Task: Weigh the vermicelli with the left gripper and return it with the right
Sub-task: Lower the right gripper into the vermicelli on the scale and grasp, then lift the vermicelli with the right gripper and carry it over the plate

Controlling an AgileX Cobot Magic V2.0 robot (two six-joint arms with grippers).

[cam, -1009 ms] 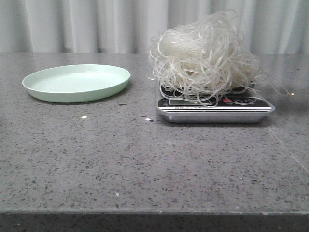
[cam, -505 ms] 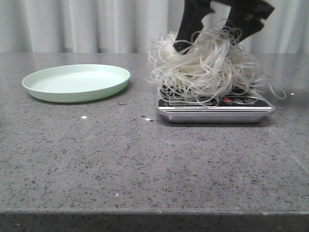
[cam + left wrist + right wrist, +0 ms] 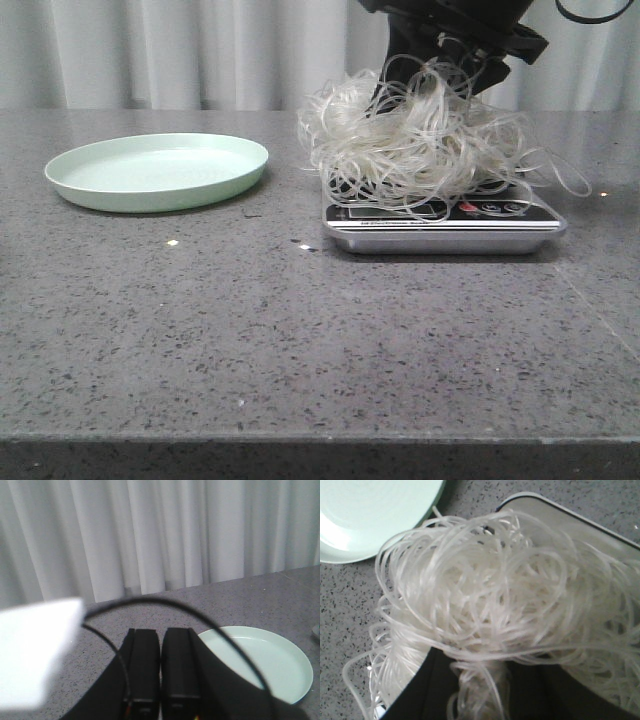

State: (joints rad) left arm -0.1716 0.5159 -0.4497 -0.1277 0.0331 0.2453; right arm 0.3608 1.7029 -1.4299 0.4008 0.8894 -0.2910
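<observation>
The vermicelli, a fluffy tangle of thin whitish strands, lies on the silver kitchen scale at the middle right of the table. My right gripper comes down into the top of the tangle and is shut on a bunch of strands. In the right wrist view the strands fill the narrow gap between the black fingers. The pale green plate stands empty to the left. My left gripper is shut and empty, held above the table near the plate; it is out of the front view.
Grey speckled stone table with a white curtain behind. Loose noodle loops hang over the scale's right side. The plate's rim lies close to the scale's edge in the right wrist view. A cable arcs over the left fingers.
The right gripper came down from above into the vermicelli with fingers apart, then shut on the top strands. The heap is pressed lower and pinched upward in the middle.
</observation>
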